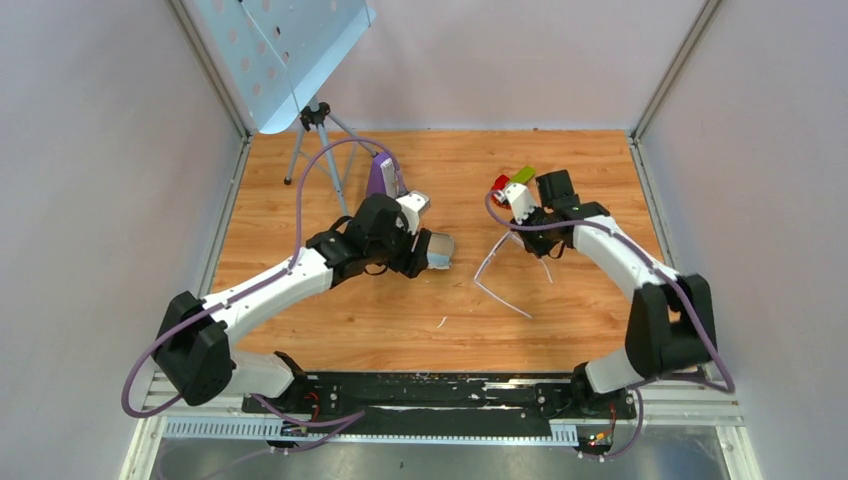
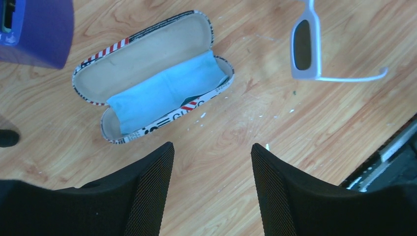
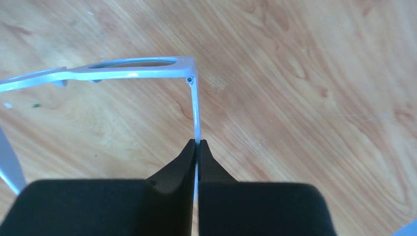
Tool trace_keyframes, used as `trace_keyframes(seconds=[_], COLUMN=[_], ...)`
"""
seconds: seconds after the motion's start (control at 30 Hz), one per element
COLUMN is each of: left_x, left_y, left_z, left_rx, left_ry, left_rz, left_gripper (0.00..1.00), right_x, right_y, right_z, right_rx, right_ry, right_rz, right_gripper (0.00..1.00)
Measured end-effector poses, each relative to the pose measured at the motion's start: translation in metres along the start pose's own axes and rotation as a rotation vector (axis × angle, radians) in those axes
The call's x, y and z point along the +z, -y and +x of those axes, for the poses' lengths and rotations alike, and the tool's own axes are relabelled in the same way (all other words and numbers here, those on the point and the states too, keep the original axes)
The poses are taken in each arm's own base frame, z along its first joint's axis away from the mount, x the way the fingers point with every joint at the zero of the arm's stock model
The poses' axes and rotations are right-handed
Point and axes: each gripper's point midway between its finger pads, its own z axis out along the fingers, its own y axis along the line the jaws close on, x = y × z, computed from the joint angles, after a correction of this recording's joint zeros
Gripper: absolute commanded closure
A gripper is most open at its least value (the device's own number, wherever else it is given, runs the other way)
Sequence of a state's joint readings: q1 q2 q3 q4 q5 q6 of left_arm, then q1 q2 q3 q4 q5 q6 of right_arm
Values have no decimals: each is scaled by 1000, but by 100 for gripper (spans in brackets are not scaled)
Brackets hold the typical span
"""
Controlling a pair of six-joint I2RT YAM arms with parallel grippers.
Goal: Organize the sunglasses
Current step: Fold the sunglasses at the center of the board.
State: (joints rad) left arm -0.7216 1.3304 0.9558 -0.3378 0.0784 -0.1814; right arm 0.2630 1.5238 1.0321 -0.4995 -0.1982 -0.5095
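The sunglasses [image 3: 133,69] have a thin white frame and long slim white arms. They hang over the wooden table right of centre, arms spread [image 1: 500,298]. My right gripper [image 3: 197,142] is shut on one arm just behind the hinge, above the table [image 1: 528,243]. One lens and arm also show in the left wrist view [image 2: 307,44]. The flag-printed case [image 2: 152,73] lies open on the table with the light blue cloth [image 2: 167,88] inside it. My left gripper [image 2: 212,147] is open and empty, hovering just on the near side of the case [image 1: 440,248].
A purple box [image 2: 37,29] stands beside the case, at the back [image 1: 380,178]. A small tripod [image 1: 315,120] with a perforated panel [image 1: 280,50] stands at the back left. Red and green blocks [image 1: 510,182] sit behind the right wrist. Small white flecks lie on the wood.
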Motion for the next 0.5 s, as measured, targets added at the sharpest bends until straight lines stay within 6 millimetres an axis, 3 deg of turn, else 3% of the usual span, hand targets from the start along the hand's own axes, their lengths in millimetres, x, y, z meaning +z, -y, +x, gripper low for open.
trace_keyframes(seconds=[0.13,0.3,0.4,0.5], left_x=[-3,-17,-29,-39], left_y=[11,45,68,87], left_z=[-10,-38,-56,-67], left_rx=[-59,-173,-238,-282], left_ry=[34,161,224,242], left_rz=[45,214,347,457], left_gripper=[34,30,29,26], right_x=[-50,-107,-122,-123], right_y=[-7,-31,-49,-61], right_z=[-24,-48,-50,-47], right_rx=[-30,-83,-106,-124], right_ry=[150,355,406,407], right_rz=[23,-6,-69,-128], right_gripper=[100,100,100,100])
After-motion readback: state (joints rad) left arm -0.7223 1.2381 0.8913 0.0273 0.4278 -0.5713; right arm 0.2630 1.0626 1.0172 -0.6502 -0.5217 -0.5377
